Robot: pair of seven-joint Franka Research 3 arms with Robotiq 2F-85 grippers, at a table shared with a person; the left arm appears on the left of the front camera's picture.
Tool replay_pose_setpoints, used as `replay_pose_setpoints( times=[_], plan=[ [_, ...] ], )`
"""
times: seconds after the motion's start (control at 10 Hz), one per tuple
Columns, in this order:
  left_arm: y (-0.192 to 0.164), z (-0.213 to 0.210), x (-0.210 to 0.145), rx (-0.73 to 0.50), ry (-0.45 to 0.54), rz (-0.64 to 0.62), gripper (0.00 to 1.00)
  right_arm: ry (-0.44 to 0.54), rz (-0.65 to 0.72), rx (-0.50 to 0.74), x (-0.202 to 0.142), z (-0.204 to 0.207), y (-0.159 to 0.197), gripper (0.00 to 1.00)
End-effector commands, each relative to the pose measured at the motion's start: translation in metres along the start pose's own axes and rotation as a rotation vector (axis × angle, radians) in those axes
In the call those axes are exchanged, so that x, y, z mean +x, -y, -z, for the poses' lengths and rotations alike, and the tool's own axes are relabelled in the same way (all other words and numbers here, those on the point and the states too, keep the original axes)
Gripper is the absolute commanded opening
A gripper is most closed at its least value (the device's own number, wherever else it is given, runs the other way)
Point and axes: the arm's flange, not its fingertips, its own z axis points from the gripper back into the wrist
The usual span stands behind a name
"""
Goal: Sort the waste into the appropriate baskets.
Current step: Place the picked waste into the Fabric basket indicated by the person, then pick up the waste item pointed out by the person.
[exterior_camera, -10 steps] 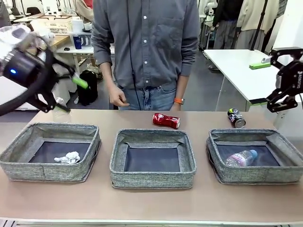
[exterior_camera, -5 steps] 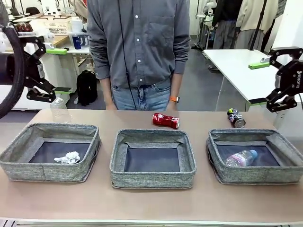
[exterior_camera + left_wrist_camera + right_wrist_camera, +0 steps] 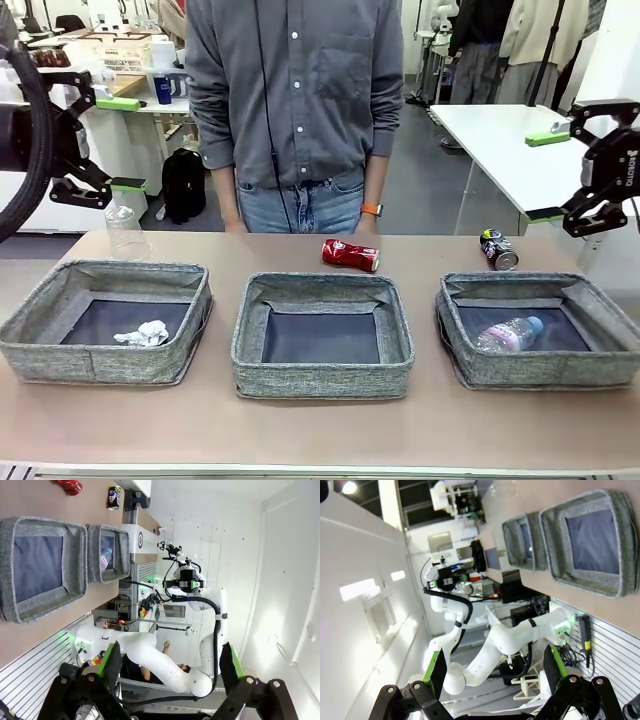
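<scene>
Swung up from its tilted pose a second ago, the left gripper (image 3: 112, 145) now sits level, jaws apart and empty. The clear plastic cup (image 3: 125, 232) stands just below it on the tan table (image 3: 320, 430), probably the next pick. The right gripper (image 3: 553, 176) hangs spread and empty; the dark can (image 3: 498, 250) lies below it, the red can (image 3: 350, 255) farther inboard. Crumpled paper (image 3: 142, 333) and bottle (image 3: 510, 335) rest in the outer baskets, seemingly sorted.

From the left wrist, beyond the parted fingers (image 3: 110, 662), the middle basket (image 3: 40, 565) lies empty, likely meant for cans.

From the right wrist, wide-set fingers (image 3: 437, 667) frame two baskets (image 3: 590, 540) and white lab walls.
</scene>
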Motion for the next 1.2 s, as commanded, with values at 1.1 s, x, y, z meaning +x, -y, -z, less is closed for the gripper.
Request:
replay_pose_setpoints(
  times=[1.1],
  plan=[
    [0.0036, 0.0025, -0.0012, -0.026, -0.001, 0.005, 1.00, 0.002, 0.022, 0.012, -0.0012, -0.0008, -0.0057, 1.00]
  ],
)
